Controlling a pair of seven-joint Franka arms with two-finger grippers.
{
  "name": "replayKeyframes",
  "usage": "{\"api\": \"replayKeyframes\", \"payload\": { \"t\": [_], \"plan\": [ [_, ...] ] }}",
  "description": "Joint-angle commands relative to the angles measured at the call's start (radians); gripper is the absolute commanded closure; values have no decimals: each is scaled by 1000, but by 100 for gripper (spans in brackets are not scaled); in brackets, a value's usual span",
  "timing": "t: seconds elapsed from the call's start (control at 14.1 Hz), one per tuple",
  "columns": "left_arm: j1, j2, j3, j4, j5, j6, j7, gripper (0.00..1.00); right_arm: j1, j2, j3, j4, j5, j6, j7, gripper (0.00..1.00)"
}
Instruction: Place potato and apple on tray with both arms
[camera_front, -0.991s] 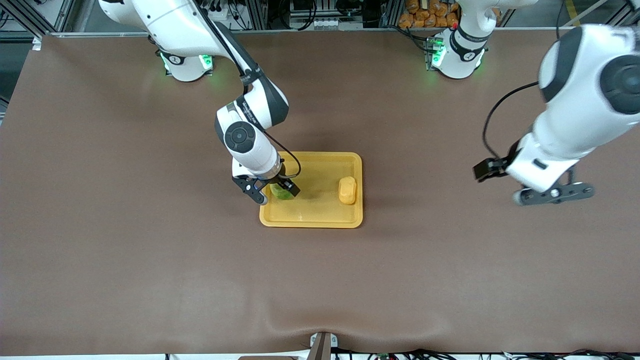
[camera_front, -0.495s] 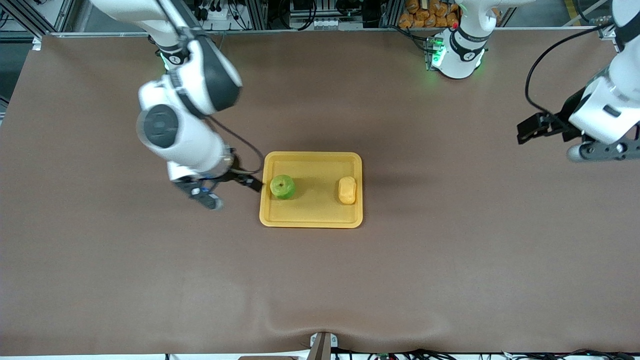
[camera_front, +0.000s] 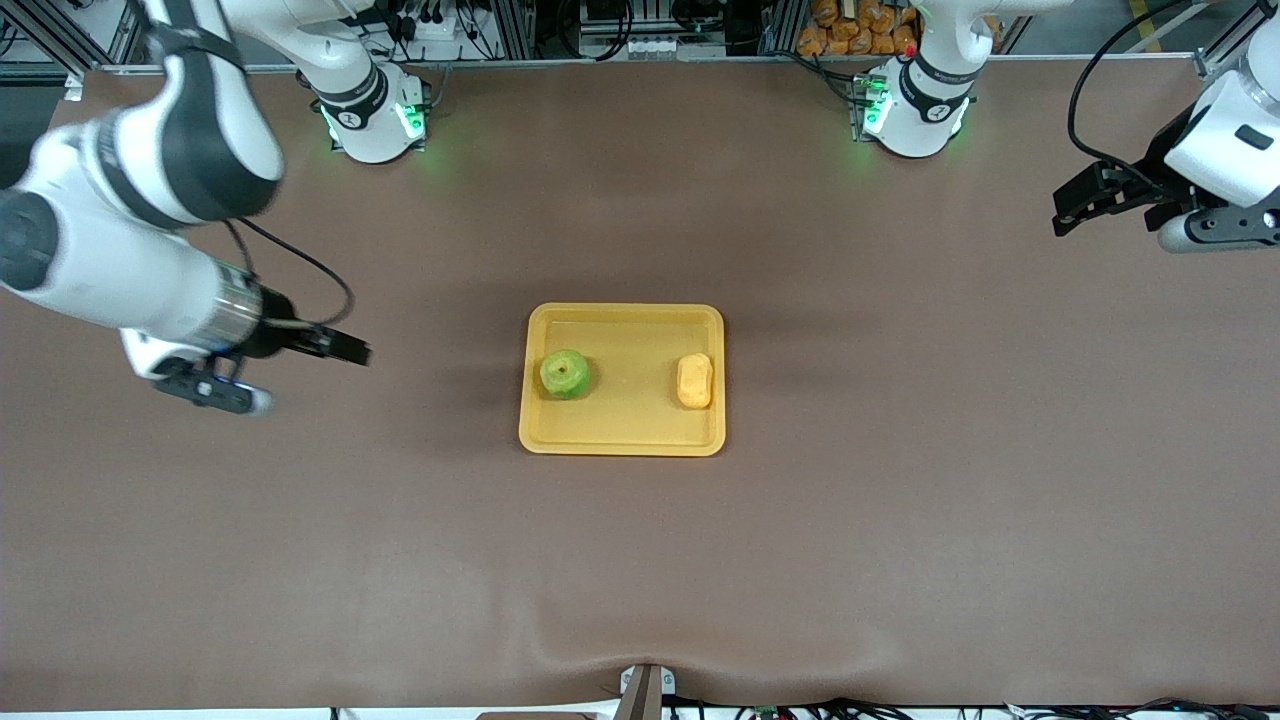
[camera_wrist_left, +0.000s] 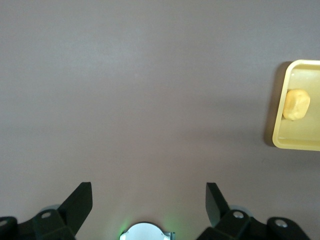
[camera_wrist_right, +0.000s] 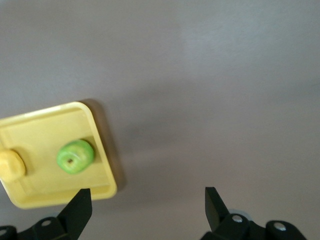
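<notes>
Front view shows the tray (camera_front: 622, 440) at the middle of the frame, resting on the brown table (camera_front: 640, 560). My apple (camera_front: 565, 373) sits in the tray toward my right arm's end, and the potato (camera_front: 694, 381) lies in it toward my left arm's end, the two well apart. My right gripper (camera_wrist_right: 145, 202) hangs over bare table at the middle left of the frame, well away from the tray, fingers spread wide and holding nothing. My left gripper (camera_wrist_left: 149, 200) hangs over bare table at the upper right of the frame, fingers likewise spread apart and empty.
</notes>
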Motion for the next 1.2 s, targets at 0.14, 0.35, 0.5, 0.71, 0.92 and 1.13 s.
{"api": "replayKeyframes", "payload": {
  "t": [0.14,0.35,0.5,0.71,0.92,1.13],
  "plan": [
    [-6,-15,8,1,-6,-19,7,0,-98,-153,16,-65,-30,-77,-183,0],
    [-6,-9,8,21,-4,-31,6,0,-141,-213,16,-35,-128,-146,-338,0],
    [-6,-9,8,23,-4,-31,1,0,-146,-210,16,53,-180,-212,-388,0],
    [-6,-8,13,37,-3,-34,1,0,-146,-211,16,94,-187,-277,-383,0],
    [-4,-3,16,55,-3,-39,6,0,-146,-211,16,114,-187,-306,-380,0],
    [-6,18,16,83,-1,-39,7,0,-151,-211,18,113,-187,-334,-380,0]
  ]
}}
